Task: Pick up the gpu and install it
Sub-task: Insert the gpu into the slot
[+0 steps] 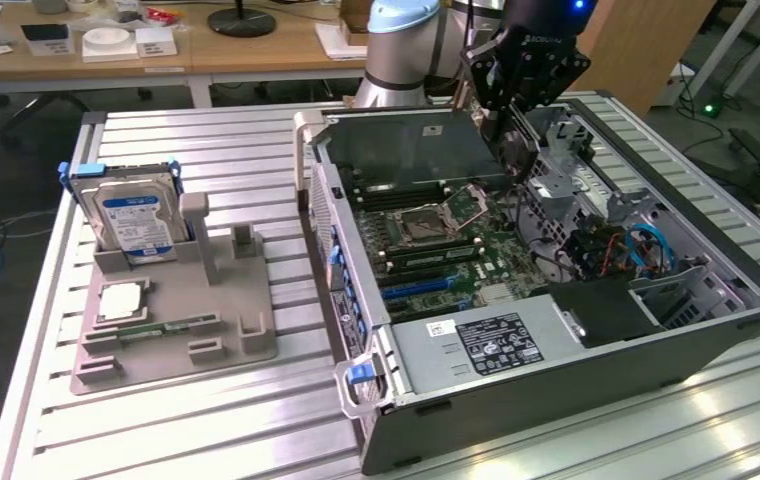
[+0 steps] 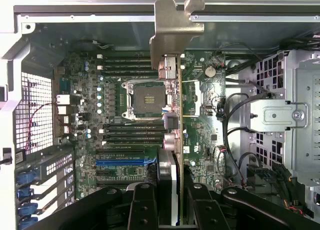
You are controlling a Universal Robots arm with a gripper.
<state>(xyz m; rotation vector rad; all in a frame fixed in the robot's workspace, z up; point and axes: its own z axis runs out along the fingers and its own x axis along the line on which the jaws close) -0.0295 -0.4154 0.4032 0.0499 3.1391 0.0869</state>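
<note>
Gripper point(image 2: 171, 202) clamped on gpu point(image 2: 169, 172), card edge-on between the fingers point(image 2: 142, 210), silvery bracket point(image 2: 172, 35) at the end farthest from them. Card hangs beneath the tool, over the motherboard point(image 2: 125, 97) inside the open computer case point(image 1: 554, 400).

Silver arm point(image 1: 400, 75) with pale-blue joint cap point(image 1: 404, 12), black hand point(image 1: 511, 125), blue light point(image 1: 576, 5).

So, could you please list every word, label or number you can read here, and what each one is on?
"ROBOTIQ", faint: on the end effector.
Hard drive label: too small to read.
Power supply label: too small to read.
Gpu and motherboard: no readable print.
</note>
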